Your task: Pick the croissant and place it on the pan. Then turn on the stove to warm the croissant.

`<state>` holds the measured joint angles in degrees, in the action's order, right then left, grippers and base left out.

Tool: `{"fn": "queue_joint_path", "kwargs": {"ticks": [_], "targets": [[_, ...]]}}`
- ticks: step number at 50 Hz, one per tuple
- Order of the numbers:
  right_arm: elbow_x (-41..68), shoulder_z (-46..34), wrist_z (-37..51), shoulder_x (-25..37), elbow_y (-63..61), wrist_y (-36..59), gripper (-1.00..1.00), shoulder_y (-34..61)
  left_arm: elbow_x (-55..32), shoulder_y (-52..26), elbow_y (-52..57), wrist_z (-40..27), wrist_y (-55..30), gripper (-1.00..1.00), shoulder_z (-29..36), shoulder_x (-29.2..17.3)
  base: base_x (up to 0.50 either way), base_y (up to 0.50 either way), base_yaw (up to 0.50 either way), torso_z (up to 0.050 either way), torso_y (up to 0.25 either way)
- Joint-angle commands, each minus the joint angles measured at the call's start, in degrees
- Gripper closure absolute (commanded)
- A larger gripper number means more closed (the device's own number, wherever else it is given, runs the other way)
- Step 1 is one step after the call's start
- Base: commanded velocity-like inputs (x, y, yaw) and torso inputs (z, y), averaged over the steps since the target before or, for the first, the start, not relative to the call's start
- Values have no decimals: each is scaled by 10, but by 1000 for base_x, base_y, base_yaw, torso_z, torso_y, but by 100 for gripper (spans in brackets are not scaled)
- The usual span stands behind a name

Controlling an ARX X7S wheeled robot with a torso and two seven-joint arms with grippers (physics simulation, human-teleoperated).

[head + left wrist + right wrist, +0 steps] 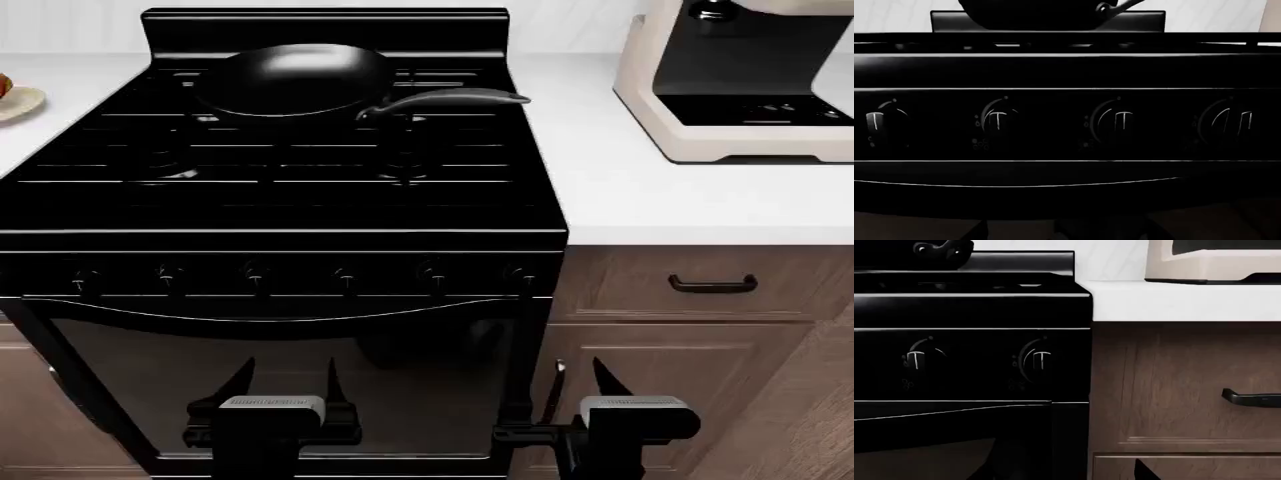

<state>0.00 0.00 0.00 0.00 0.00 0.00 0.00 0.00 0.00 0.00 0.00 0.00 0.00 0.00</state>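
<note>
On the glossy black stove point(287, 190), a round shallow pan point(296, 80)

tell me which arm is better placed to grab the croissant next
Left, probably. The croissant sits on the plate at the far left counter edge, on the left gripper's side; the right gripper hangs by the cabinet. Both are low and empty.

white countertop point(667, 190) | brown wood cabinets point(667, 330), black drawer handle point(713, 285) | beige coffee machine point(734, 90)
</note>
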Motion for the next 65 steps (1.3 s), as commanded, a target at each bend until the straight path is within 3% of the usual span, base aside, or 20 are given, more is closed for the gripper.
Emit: {"fn": "queue_joint_path", "kwargs": {"ticks": [1,18,65], "targets": [[9,-12,10,9,2,-1,-100,0,-11,-1,0,-11,-1,-100,9,-9,0,0,0,0,0],[33,-39,40,34,8,-4,-100,2,-38,-5,-5,-40,-1,-100,38,-31,0,0,0,0,0],[61,-72,78,64,0,-4,-100,1,-66,-12,-13,-72,5,-100,83,-62,0,499,0,0,0]]}}
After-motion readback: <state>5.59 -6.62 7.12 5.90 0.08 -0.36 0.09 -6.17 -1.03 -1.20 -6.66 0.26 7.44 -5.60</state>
